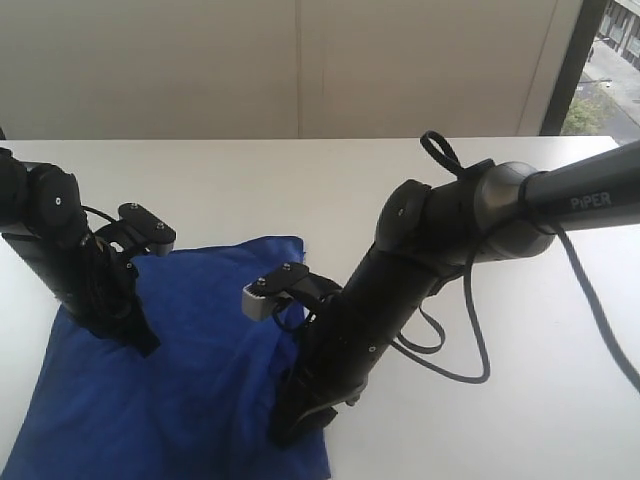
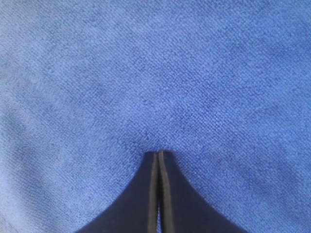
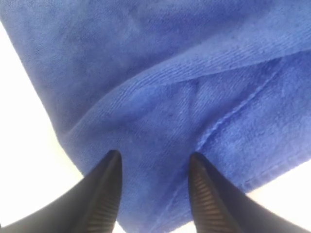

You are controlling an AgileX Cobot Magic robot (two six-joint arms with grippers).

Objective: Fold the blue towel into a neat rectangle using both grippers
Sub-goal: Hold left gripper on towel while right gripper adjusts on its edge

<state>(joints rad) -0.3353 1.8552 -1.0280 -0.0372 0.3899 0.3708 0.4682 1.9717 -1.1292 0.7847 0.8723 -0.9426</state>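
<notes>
Straddling an edge of the deep royal-blue microfibre towel (image 3: 146,73), the right end effector (image 3: 154,162) gapes empty; the left end effector (image 2: 159,156), closed on a pinch of fabric, rests mid-cloth.

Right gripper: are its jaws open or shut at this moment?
Open: right gripper fingertips stand apart, blue towel visible between them.

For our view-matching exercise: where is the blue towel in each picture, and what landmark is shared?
Exterior view: blue towel, lower left to centre, on the white table.
Left wrist view: fills the frame behind the shut left gripper.
Right wrist view: fills most, beyond the open right gripper.
Shared landmark: white table, exterior and right wrist views only.
</notes>
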